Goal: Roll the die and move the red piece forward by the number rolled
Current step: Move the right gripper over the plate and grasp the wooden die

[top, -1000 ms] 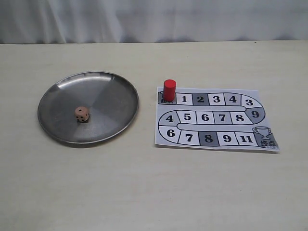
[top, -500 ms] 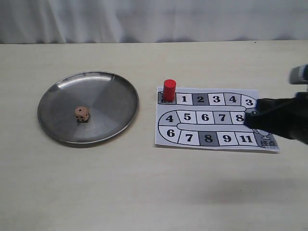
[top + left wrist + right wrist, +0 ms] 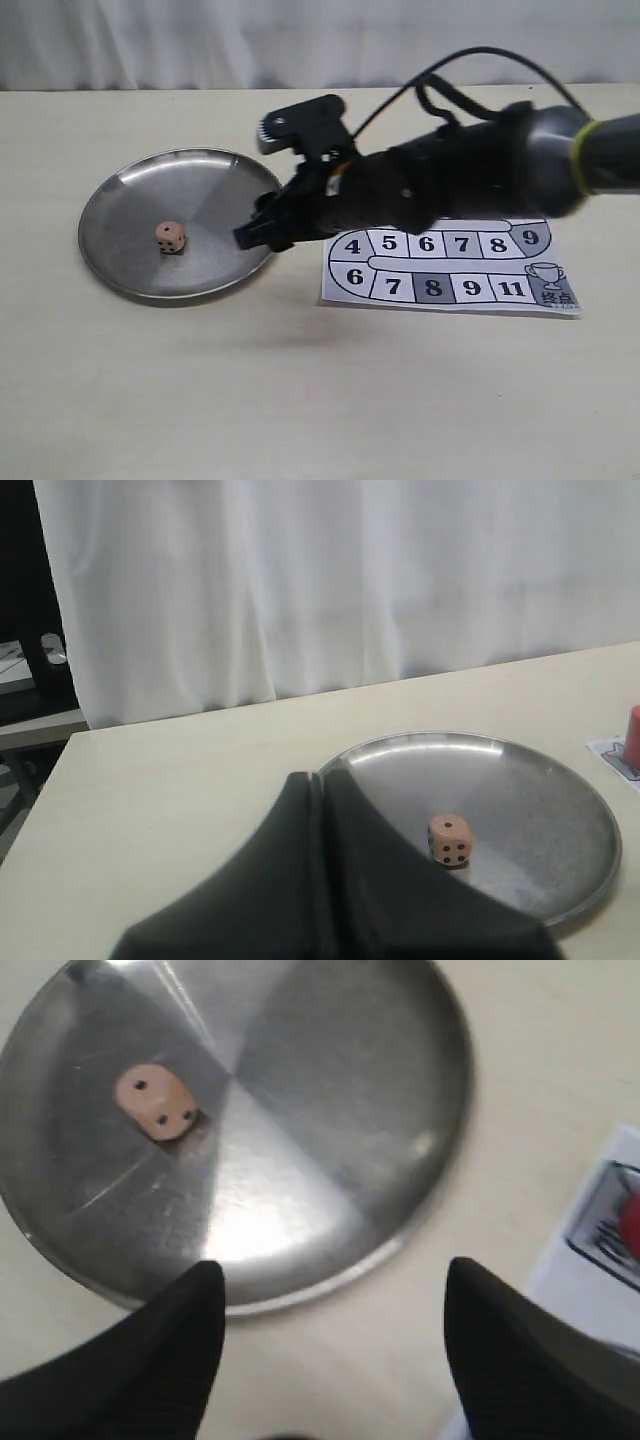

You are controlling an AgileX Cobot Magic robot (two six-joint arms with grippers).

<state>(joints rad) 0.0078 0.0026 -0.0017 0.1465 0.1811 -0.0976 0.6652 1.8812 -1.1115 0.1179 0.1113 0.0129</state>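
Reaching across the game board [image 3: 450, 270] to the near rim of the steel dish [image 3: 215, 190]: right gripper [image 3: 258, 230], jaws spread wide with nothing between them. A stance suited to straddling the die [image 3: 170, 236], so the step in hand is judged to be the pick-up before the roll.

Flat on the dish floor, left of centre in the exterior view: the die, well apart from the right jaws and touching neither finger. Dish presumably there to catch the cube on release and stop it running off over the counter [image 3: 300, 400].

Outside the exterior frame and pointed at the dish: left gripper [image 3: 320, 785], jaws pressed together, pinching nothing, clear of the working arm.

Upright on the board's end square nearest the dish: the red piece [image 3: 634, 730], seen only at the edge of the wrist views and hidden behind the right arm in the exterior view. Not yet advanced, judging by that square.
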